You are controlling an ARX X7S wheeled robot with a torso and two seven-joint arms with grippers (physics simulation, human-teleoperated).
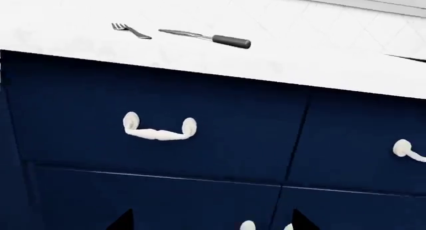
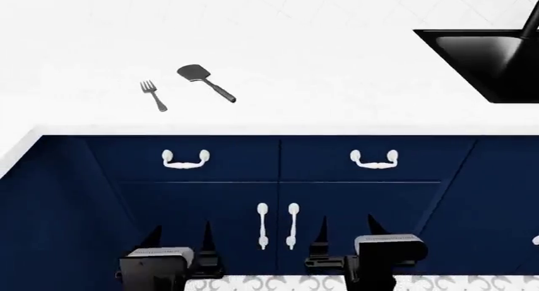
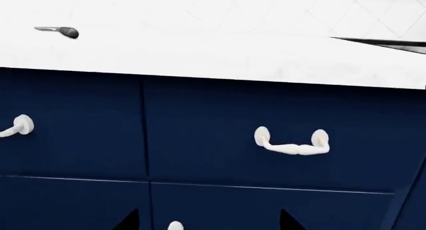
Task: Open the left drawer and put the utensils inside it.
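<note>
A white countertop [image 2: 337,83] runs above navy cabinets, with a black sink [image 2: 488,57] at its right end. On it lie the fork [image 2: 153,94] and, just beside it, the spatula [image 2: 206,81], apart from each other. The left drawer [image 2: 126,160] sits shut below them, its white handle [image 2: 185,159] untouched. My left gripper [image 2: 179,239] and right gripper [image 2: 345,234] hang low before the cabinet doors [image 2: 337,209], both spread wide and holding nothing.
</note>
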